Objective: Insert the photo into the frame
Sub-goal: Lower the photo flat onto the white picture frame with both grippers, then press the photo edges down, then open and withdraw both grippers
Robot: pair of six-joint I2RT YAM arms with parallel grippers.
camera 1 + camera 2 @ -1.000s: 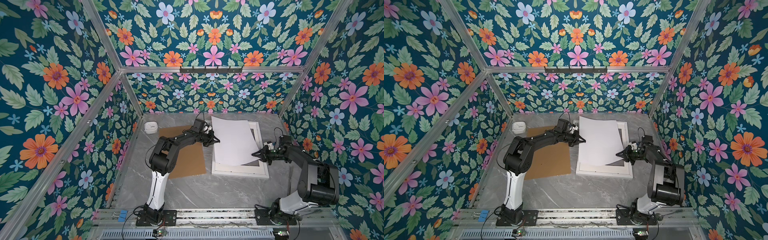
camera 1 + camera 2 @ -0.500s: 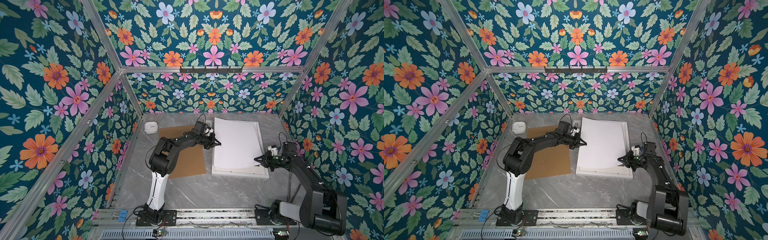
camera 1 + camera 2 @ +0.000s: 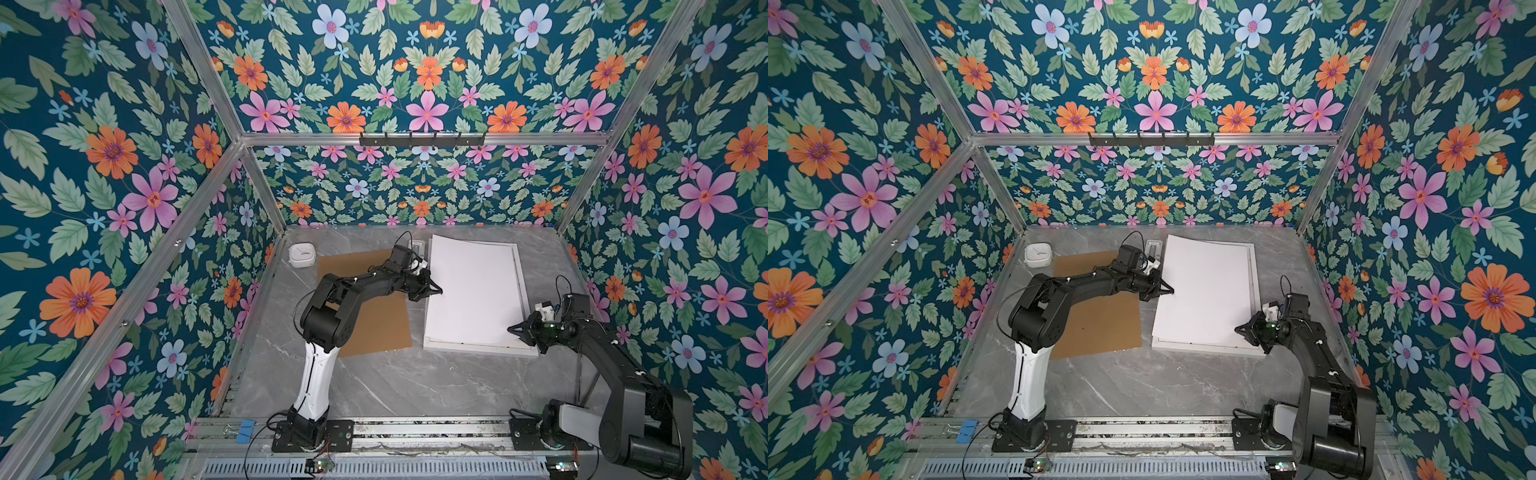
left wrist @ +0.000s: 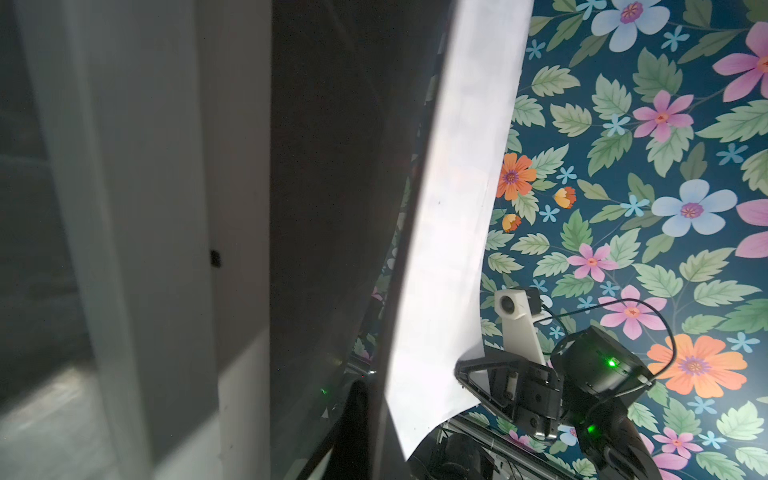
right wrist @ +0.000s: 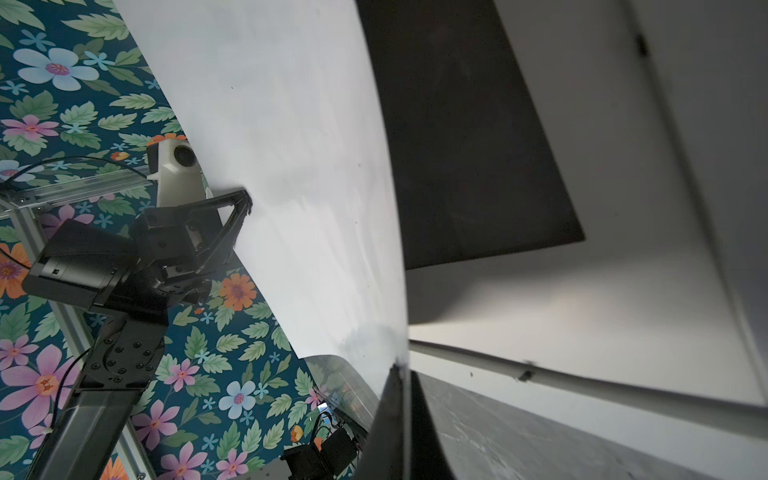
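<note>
The photo (image 3: 473, 291), blank white side up, slightly bowed, over the flat-lying frame (image 3: 478, 349).

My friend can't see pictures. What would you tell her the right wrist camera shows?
A big photo, plain white side showing, bows over a white frame lying on a grey marble table. The right gripper pinches one edge with shut jaws, and the left gripper pinches the far edge. Flowery blue wallpaper fills the background.
</note>
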